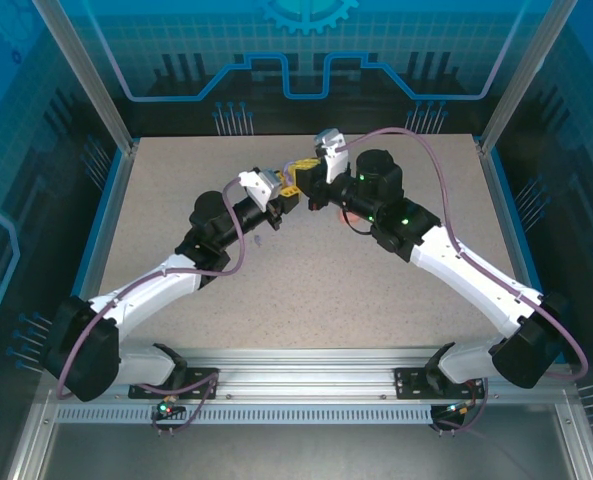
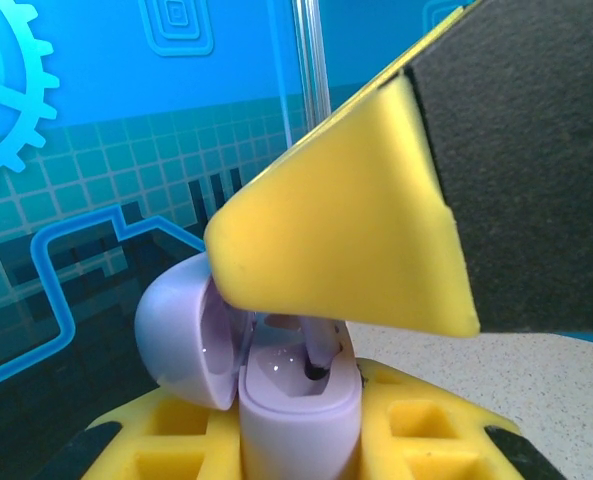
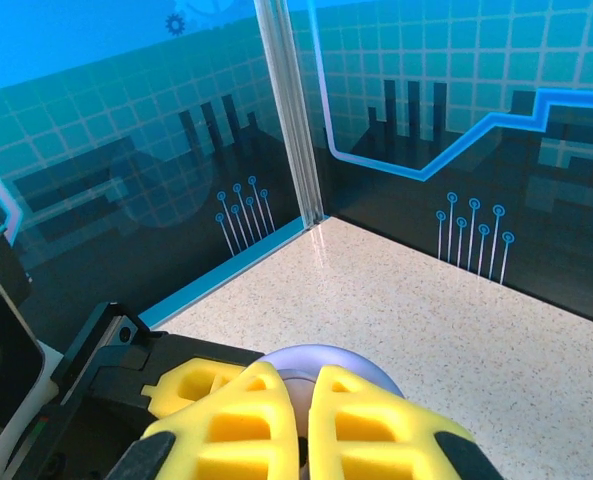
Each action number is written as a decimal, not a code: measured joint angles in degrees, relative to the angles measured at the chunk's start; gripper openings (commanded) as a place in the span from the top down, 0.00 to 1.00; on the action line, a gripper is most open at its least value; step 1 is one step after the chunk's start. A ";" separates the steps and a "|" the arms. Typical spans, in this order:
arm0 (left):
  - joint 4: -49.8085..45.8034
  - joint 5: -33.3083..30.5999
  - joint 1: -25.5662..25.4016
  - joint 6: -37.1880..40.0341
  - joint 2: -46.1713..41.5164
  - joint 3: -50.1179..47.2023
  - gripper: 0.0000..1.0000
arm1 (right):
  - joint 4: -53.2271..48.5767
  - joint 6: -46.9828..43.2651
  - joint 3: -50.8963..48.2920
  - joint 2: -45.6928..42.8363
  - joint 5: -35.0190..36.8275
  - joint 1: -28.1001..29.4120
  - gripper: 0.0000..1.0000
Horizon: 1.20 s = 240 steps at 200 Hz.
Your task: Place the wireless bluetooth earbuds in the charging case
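Gripping one lavender case (image 2: 296, 425), one earbud (image 2: 319, 345) inside

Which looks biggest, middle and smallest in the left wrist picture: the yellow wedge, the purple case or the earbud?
1. yellow wedge, but it is nearest the camera, so unsure.
2. purple case.
3. earbud, partly hidden.
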 measured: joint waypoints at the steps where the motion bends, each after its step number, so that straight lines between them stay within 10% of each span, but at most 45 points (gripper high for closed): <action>1: -0.07 0.00 0.00 0.00 -0.02 0.00 1.00 | 0.02 -0.02 -0.02 0.00 -0.02 0.00 0.93; 120: -1.57 0.11 -0.26 -1.18 -0.59 0.07 1.00 | -3.10 -5.86 0.70 0.02 -7.41 -1.73 0.87; 187: -1.92 -0.31 -0.33 -1.60 -0.68 0.72 1.00 | -5.77 -3.69 2.47 0.39 -8.39 -1.73 0.29; 240: -1.53 -1.57 -0.33 -3.04 -0.63 0.76 1.00 | -6.14 1.79 4.26 -2.05 -9.90 -3.56 0.15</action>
